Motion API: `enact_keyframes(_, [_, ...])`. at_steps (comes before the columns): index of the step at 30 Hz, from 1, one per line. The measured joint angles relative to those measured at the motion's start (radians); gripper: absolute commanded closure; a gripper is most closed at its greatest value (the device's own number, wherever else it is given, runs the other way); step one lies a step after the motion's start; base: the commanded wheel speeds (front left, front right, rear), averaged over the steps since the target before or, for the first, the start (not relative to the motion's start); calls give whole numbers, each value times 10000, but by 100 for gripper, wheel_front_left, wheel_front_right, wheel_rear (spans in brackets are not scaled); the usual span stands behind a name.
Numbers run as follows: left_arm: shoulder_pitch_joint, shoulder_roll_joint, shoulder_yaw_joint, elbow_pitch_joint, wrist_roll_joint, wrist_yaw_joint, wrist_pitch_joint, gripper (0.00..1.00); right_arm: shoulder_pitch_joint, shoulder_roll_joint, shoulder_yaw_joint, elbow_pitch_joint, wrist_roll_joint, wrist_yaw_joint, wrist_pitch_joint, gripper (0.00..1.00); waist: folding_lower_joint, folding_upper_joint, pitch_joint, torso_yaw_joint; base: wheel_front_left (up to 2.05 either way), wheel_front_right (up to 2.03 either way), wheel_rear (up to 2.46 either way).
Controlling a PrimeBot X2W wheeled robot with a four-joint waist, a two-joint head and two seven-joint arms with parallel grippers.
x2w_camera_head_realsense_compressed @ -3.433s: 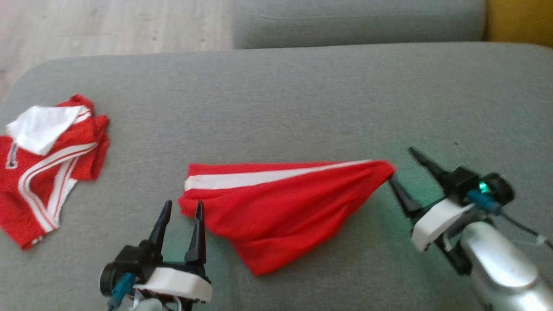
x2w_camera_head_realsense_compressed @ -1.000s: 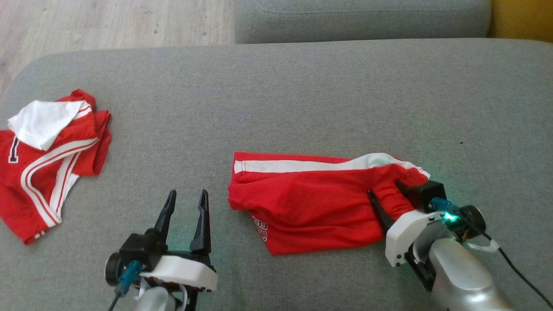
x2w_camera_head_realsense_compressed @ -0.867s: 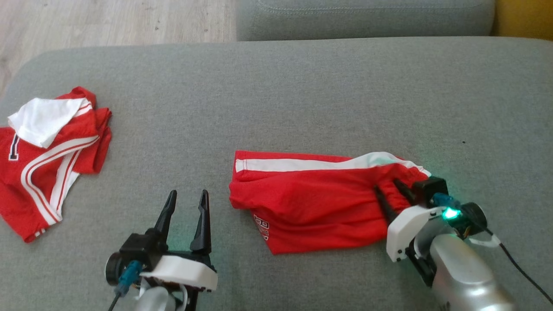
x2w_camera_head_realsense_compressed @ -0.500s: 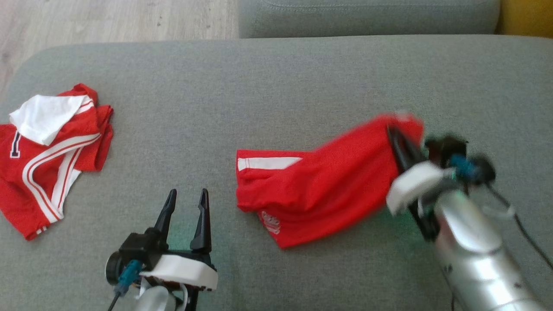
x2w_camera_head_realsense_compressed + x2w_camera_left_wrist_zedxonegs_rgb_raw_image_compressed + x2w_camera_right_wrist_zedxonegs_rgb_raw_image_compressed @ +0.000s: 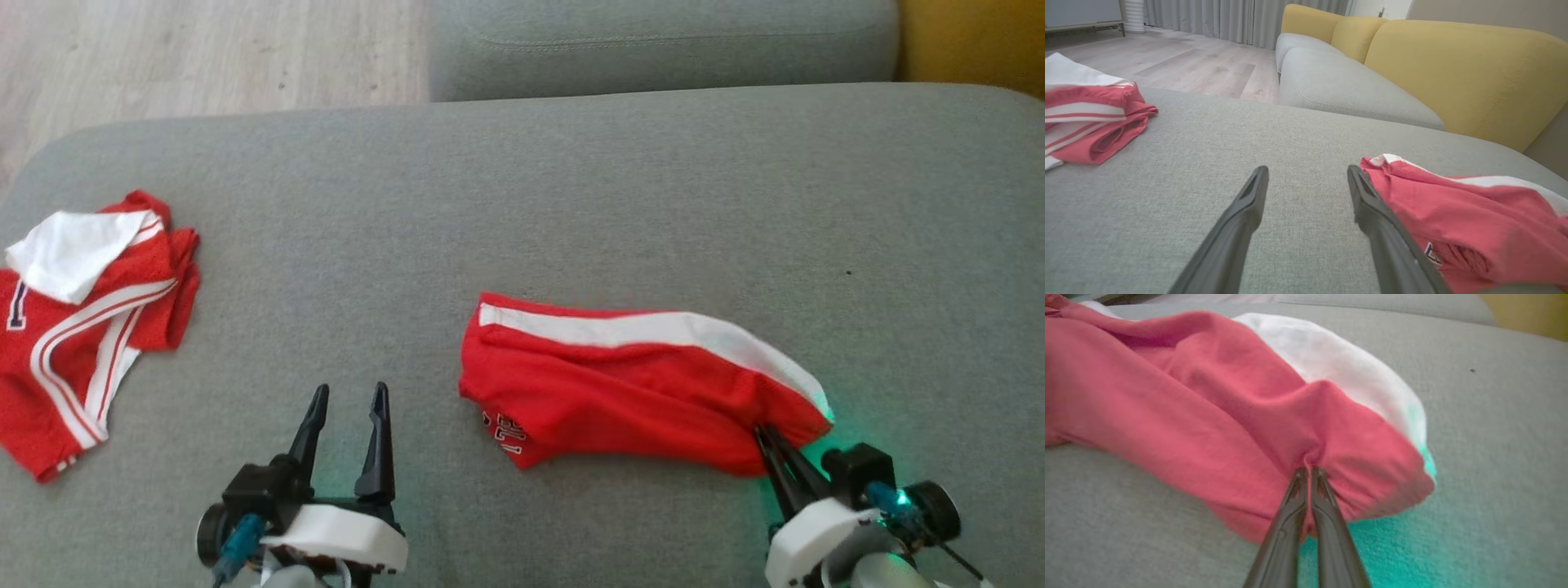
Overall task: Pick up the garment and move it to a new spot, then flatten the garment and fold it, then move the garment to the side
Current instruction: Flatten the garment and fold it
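Head camera looks down on the cushion [image 5: 571, 204]; wrist cameras skim it low, sharing the garment [image 5: 620, 384].

Grey sofa seat [image 5: 571, 204], yellow cushions [image 5: 1453, 69], pale wood floor [image 5: 204, 49], grey curtains [image 5: 1208, 16]

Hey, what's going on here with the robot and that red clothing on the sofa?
The robot's right gripper is shut on the right end of the red garment with a white stripe, which lies bunched on the grey sofa cushion. Its left gripper is open and holds nothing, just off the garment's left end. A second red-and-white garment lies crumpled at the cushion's left edge.
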Motion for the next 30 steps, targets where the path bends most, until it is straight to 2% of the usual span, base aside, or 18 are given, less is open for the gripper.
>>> enact_keyframes(4, [0, 0, 113, 40, 17, 2, 0, 0, -265, 238, -339, 148, 63, 0, 0, 0, 1, 0, -65, -164, 0, 0, 0])
enact_keyframes(14, [-49, 0, 291, 56, 395, 121, 0, 0, -739, 681, -1891, -2263, 558, 0, 0, 0, 1, 0, -159, -206, 0, 0, 0])
enact_keyframes(17, [-57, 0, 284, 79, 453, 123, 0, 0, -666, 767, -2169, -2184, 476, 0, 0, 0, 1, 0, -250, -185, 0, 0, 0])
enact_keyframes(24, [-102, 0, 188, 184, 453, 111, 0, 0, -615, 936, -2127, -1956, 372, 0, 0, 0, 0, 0, -219, -227, 0, 0, 0])
enact_keyframes(28, [-761, 2, -437, 426, 345, -100, 0, 0, -621, 943, -2073, -1870, 372, 0, 0, 0, 1, 0, 15, -260, 0, 0, 0])
enact_keyframes(30, [-1473, -2, -978, 790, -44, -282, 0, 0, -645, 951, -2044, -1795, 372, 0, 0, 0, 2, 0, 158, -283, 0, 0, 0])
